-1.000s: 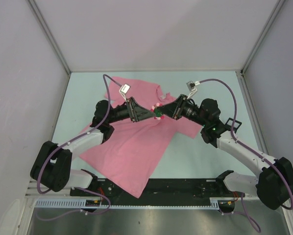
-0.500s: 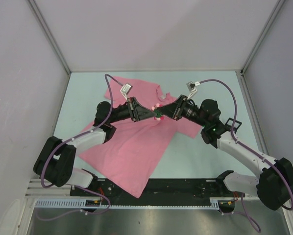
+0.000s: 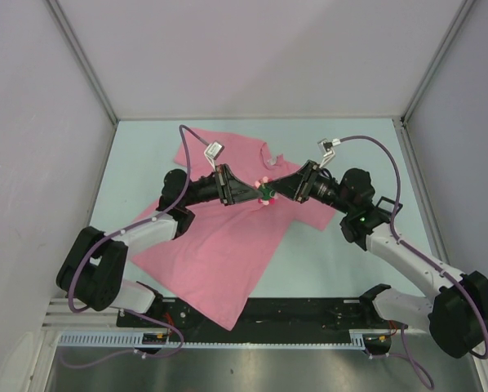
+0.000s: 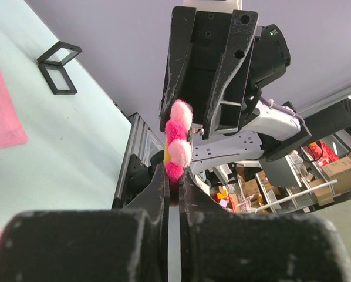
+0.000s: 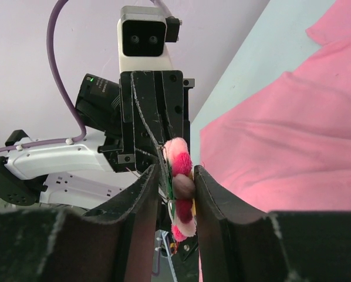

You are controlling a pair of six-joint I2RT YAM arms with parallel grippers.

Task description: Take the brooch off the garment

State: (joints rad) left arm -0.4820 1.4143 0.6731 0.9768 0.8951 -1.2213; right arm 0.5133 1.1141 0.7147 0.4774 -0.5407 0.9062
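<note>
The brooch [image 3: 266,191], a fluffy flower with pink petals, hangs in the air above the garment [image 3: 219,253], a pink T-shirt spread on the table. My left gripper [image 3: 255,193] comes in from the left and is shut on it. The left wrist view shows the lower edge of the brooch [image 4: 178,138] pinched at the tips of the left gripper [image 4: 175,170]. My right gripper [image 3: 278,189] faces it from the right. In the right wrist view the right gripper [image 5: 176,169] straddles the brooch [image 5: 181,176], open; one finger touches, the other stands slightly apart. No cloth shows on the brooch.
The T-shirt [image 5: 293,135] lies below and behind the grippers, on the teal table [image 3: 350,261]. White walls enclose the back and sides. A black rail [image 3: 309,314] runs along the near edge between the arm bases. A black open frame [image 4: 58,67] shows over the table in the left wrist view.
My left gripper has shut on the brooch. The right gripper's jaws have widened, and the right arm has drawn back slightly to the right.
</note>
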